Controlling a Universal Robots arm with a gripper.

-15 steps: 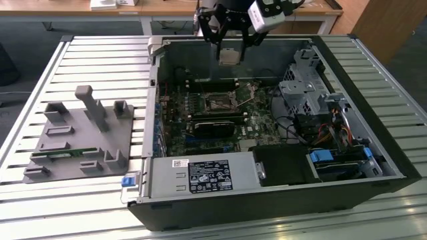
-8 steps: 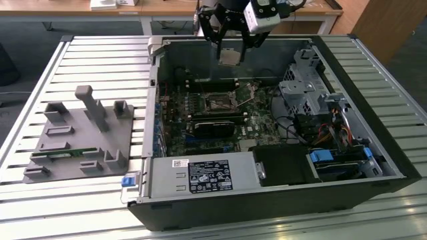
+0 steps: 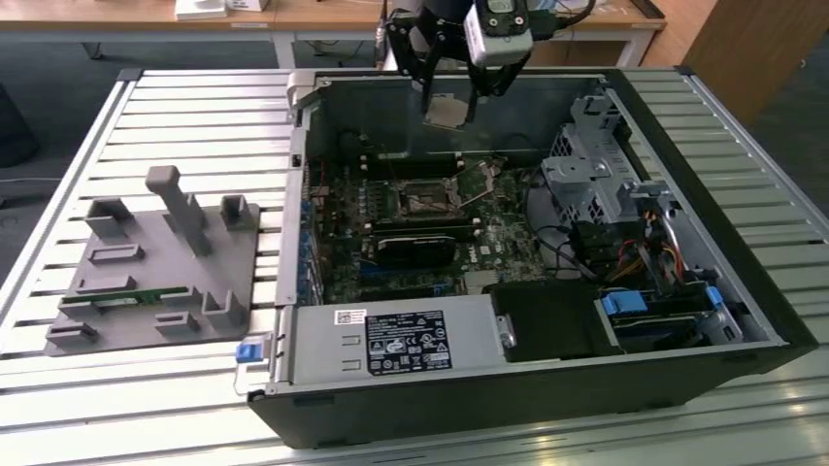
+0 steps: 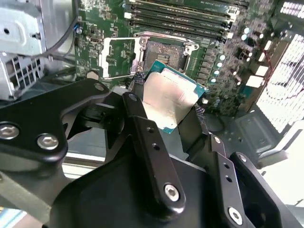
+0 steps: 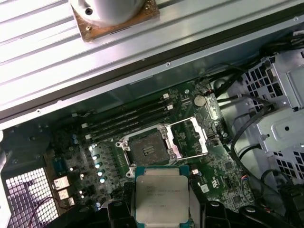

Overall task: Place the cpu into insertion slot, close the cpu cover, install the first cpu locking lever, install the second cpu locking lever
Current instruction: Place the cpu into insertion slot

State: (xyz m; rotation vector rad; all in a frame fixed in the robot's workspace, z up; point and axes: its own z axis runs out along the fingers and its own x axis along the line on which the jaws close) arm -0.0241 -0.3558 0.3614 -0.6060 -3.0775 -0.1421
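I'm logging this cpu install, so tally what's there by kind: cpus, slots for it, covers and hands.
cpu, held above the board: 1
slot, empty: 1
cover, swung open: 1
hand, shut on the cpu: 1
Total: 4

Arm [image 3: 444, 27] comes in at the top of the exterior view, wrist pointed down. Gripper [image 3: 447, 115] hangs low off the wrist, up in the air and touching nothing below. In both wrist views the two black fingers [image 4: 148, 137] are clamped on opposite edges of the cpu [image 5: 162, 199], which sits between the tips.
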